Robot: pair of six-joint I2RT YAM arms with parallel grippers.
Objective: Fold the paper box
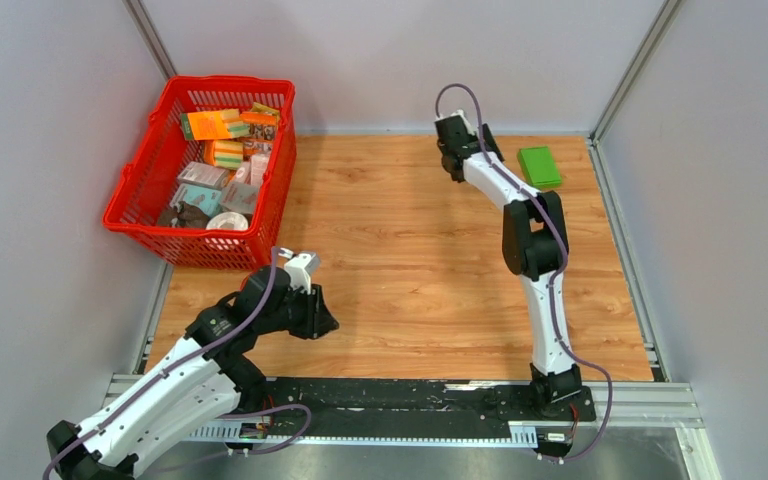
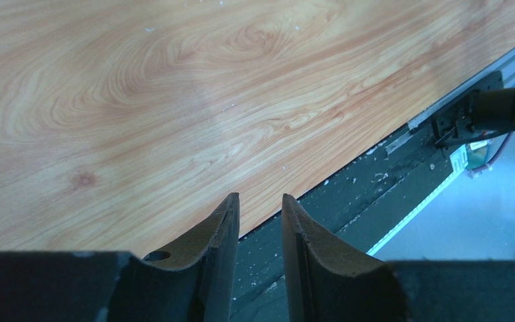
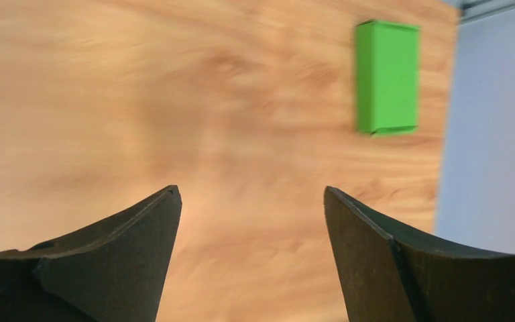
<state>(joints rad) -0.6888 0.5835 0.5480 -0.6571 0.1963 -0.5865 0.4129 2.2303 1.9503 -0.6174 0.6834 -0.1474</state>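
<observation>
From above, the paper box (image 1: 539,166) lies on the table (image 1: 400,250) at the far right. It looks like a small shut box. The right gripper (image 1: 452,165) hangs near it on its left and does not touch it. The left gripper (image 1: 322,322) is low at the near left, well apart, by the red basket (image 1: 130,200).

The left wrist view shows a small gap between the left gripper's fingers. It holds nothing.

The right wrist view is blurry. The right gripper is spread wide and empty, and the paper box (image 3: 387,77) lies ahead, off to one side.

I think the folding is done. Next, the arm should pull away with care so it does not bump the paper box.
</observation>
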